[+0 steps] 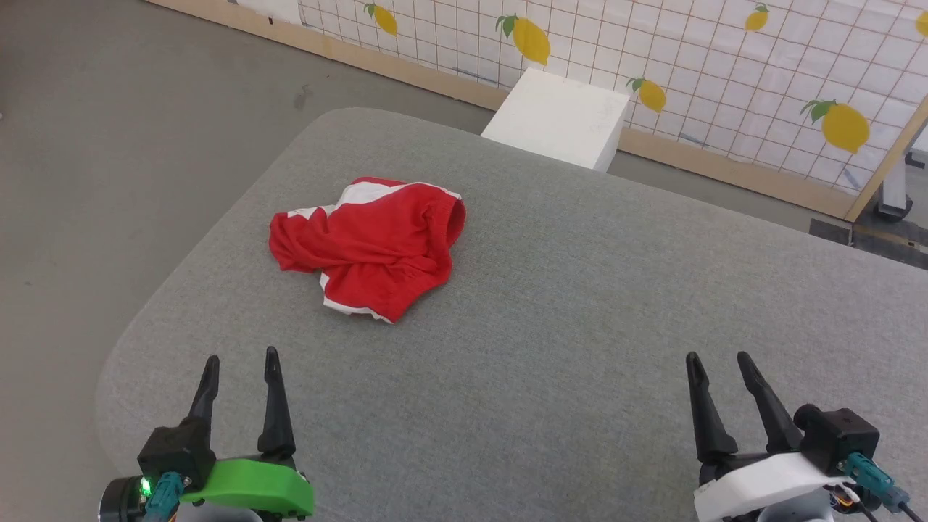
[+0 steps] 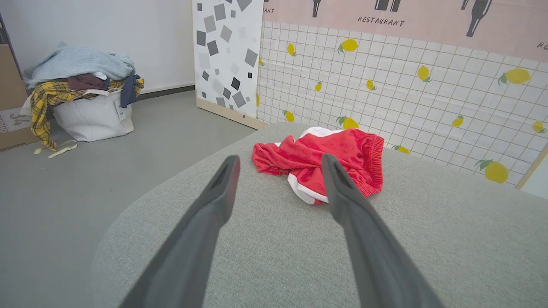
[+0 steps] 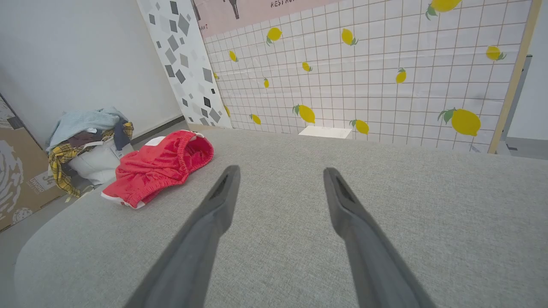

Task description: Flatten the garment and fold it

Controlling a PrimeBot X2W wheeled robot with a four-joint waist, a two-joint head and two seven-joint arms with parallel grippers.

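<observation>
Red shorts (image 1: 370, 243) lie crumpled on the grey worktop (image 1: 551, 348), left of middle, well apart from both pincers. At the near edge the left pincer (image 1: 241, 355) and right pincer (image 1: 718, 355) each have fingers spread, gripping nothing. Beyond the far edge: white block (image 1: 558, 116), lemon-print panel (image 1: 725, 65); the shorts' bunched folds hide much of their shape.

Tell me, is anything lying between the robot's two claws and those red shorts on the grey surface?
Nothing visible does. Bare grey padded surface is all that lies between the red shorts and the left gripper or the right gripper, both open and empty.
</observation>
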